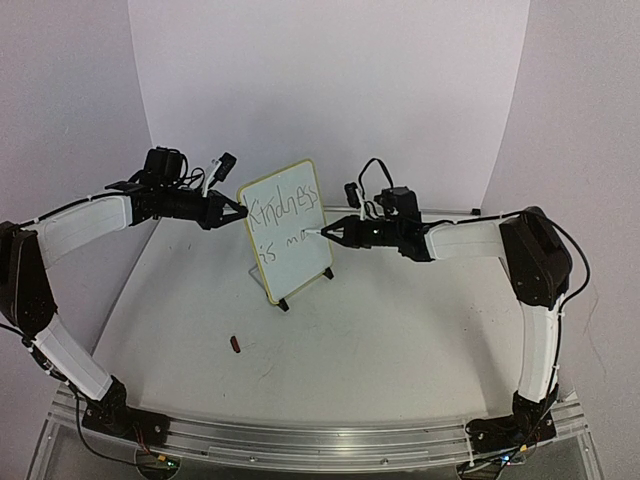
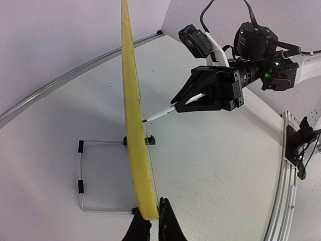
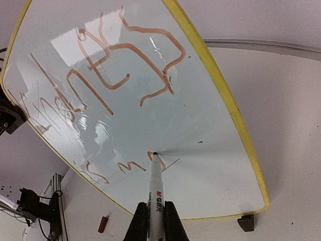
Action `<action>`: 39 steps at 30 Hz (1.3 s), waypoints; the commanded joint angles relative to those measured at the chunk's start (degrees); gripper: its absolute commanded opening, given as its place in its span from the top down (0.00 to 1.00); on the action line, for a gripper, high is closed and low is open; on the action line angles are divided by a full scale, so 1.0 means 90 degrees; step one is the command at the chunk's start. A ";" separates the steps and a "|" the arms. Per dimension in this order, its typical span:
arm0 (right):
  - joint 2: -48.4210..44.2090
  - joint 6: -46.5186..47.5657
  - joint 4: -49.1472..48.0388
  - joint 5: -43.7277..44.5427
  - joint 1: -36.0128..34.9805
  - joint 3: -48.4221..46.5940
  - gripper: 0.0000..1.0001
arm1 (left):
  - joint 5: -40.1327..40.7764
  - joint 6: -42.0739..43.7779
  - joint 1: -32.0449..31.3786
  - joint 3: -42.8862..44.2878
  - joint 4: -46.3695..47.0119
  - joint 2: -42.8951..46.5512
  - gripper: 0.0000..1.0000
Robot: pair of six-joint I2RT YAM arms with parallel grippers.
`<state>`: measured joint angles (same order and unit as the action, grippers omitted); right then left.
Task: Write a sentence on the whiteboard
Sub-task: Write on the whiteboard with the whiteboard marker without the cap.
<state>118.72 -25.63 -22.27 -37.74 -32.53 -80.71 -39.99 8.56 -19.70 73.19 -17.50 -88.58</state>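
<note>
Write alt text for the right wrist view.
The right gripper holds a marker with its tip on the whiteboard, partway through the second line of the sentence. A small red object lies on the table.

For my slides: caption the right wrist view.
Right end effector holds a white marker pen against the yellow-framed whiteboard, partway through the handwritten sentence.

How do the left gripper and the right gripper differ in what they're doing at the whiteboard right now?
The left gripper clamps the whiteboard by its yellow side edge; the right gripper clamps a marker. The left gripper touches the board itself; the right gripper meets it only through the marker's tip, set on the second line of the sentence. They approach from opposite sides. Both are shut on something.
</note>
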 commanded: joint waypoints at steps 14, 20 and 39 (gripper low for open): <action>0.0022 -0.0043 -0.0289 0.0285 0.0011 0.0243 1.00 | 0.0107 0.0199 -0.0047 0.0105 -0.0409 -0.0219 1.00; -0.0024 -0.0033 -0.0287 0.0356 0.0011 0.0308 1.00 | 0.0107 0.0197 -0.0051 0.0100 -0.0409 -0.0209 1.00; -0.0814 0.0031 -0.0257 0.0475 0.0013 0.0522 1.00 | 0.0134 0.0202 -0.0047 0.0081 -0.0411 -0.0217 1.00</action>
<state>117.47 -25.80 -22.83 -34.99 -32.53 -77.25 -40.12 8.60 -19.73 73.19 -17.54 -88.60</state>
